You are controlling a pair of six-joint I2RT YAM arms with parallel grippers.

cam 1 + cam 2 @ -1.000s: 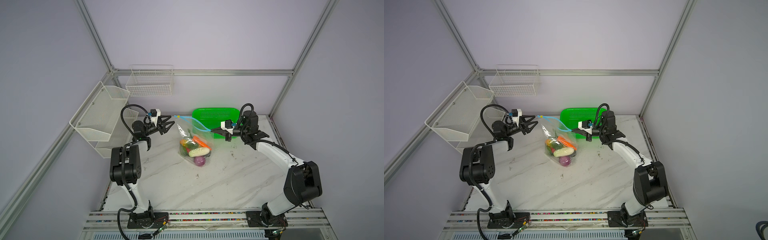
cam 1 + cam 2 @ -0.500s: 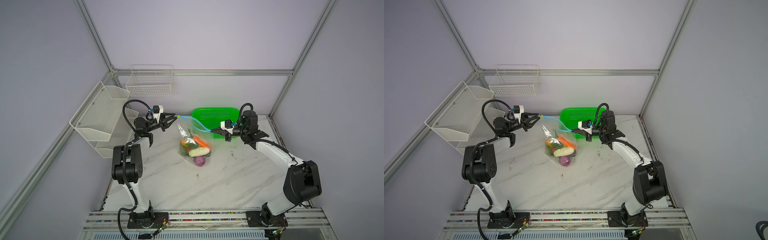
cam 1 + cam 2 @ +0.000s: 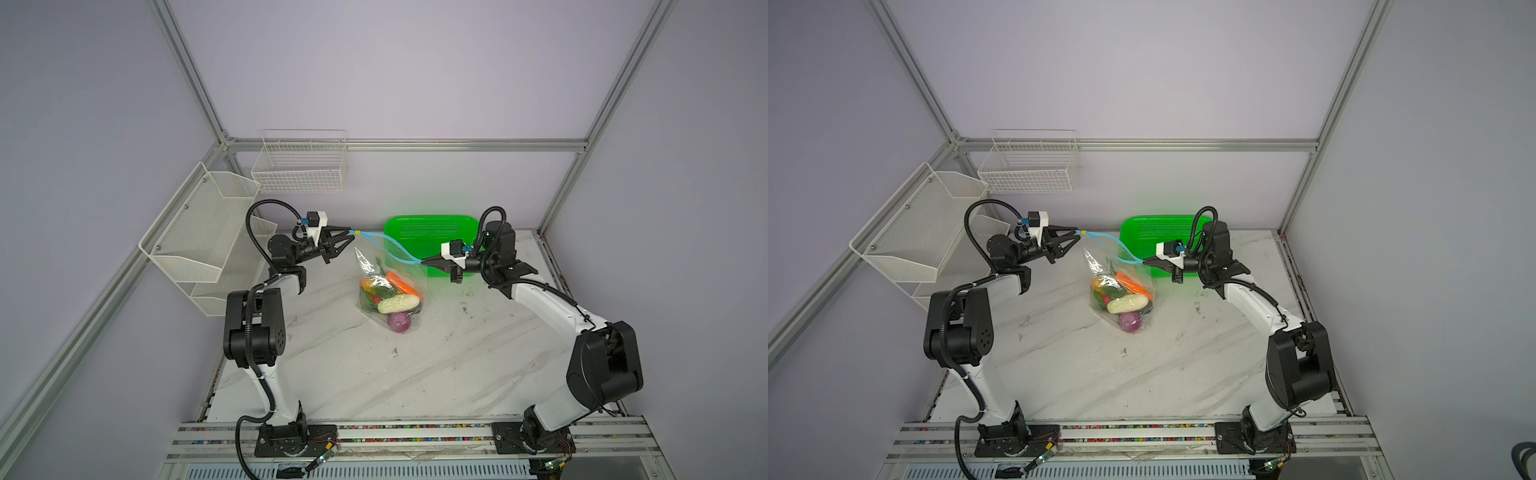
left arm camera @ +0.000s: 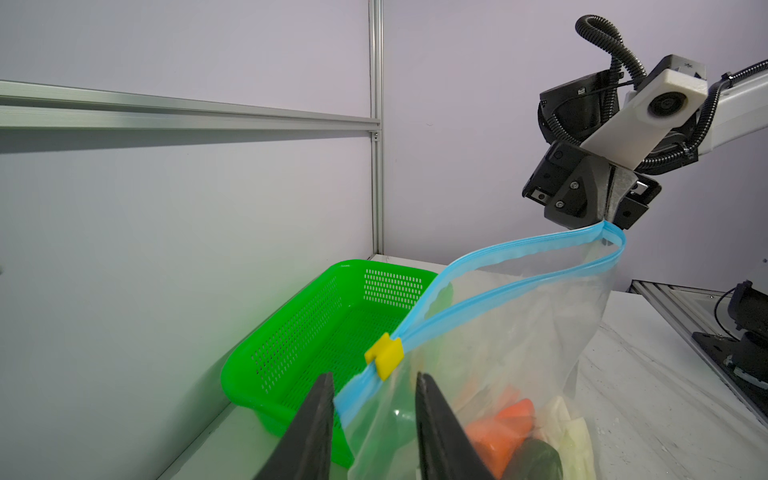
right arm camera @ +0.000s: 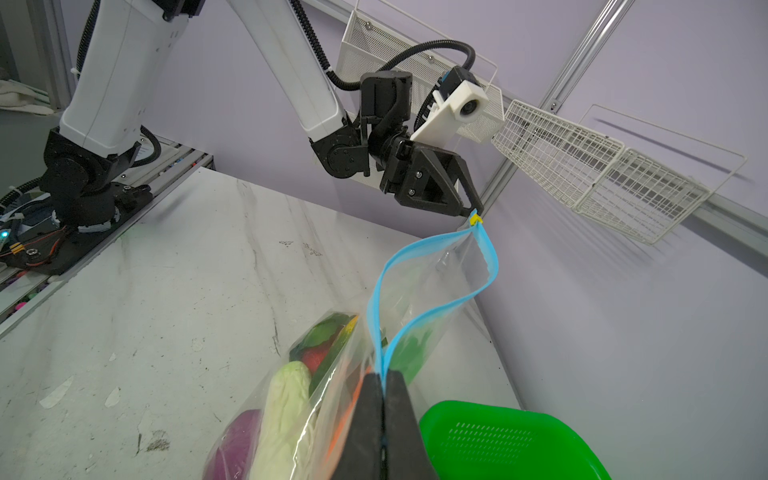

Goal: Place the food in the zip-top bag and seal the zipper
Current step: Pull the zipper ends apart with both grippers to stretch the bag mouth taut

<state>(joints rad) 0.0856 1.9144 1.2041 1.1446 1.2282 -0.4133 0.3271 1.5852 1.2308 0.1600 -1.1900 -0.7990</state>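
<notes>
**time to zip the bag shut**

the big white marble table (image 3: 374,374) holds it all. at the back sits the bright green plastic basket with little holes (image 3: 428,230). i see no food left in it.

in front of the basket is the clear crinkly zip-top bag (image 3: 409,270). its bottom rests on the table and its top is held up in the air between the two arms. the small toy vegetables (image 3: 390,297) lie piled inside at the bottom: an orange carrot (image 3: 403,284), a white oblong (image 3: 398,303), a purple onion (image 3: 400,323) and some green and dark ones.

the right gripper (image 5: 384,376) is pinched tight on one end of the bag's top edge. the left gripper (image 4: 372,380) is at the other end. its two black fingers stand apart with the edge running between them, so it is not clamped down.

the thin light blue zipper (image 4: 353,397) runs from one gripper to the other. most of it is split into two strips with a gap, so the bag is open. the small yellow slider tab (image 4: 384,354) sits just past the left fingertips.

so i think putting the food in is done, and zipping is the step now. next, the left gripper needs to close on the end of the blue strip, just behind the yellow tab, and hold it. the right one must hold firm to keep the strip tight.
</notes>
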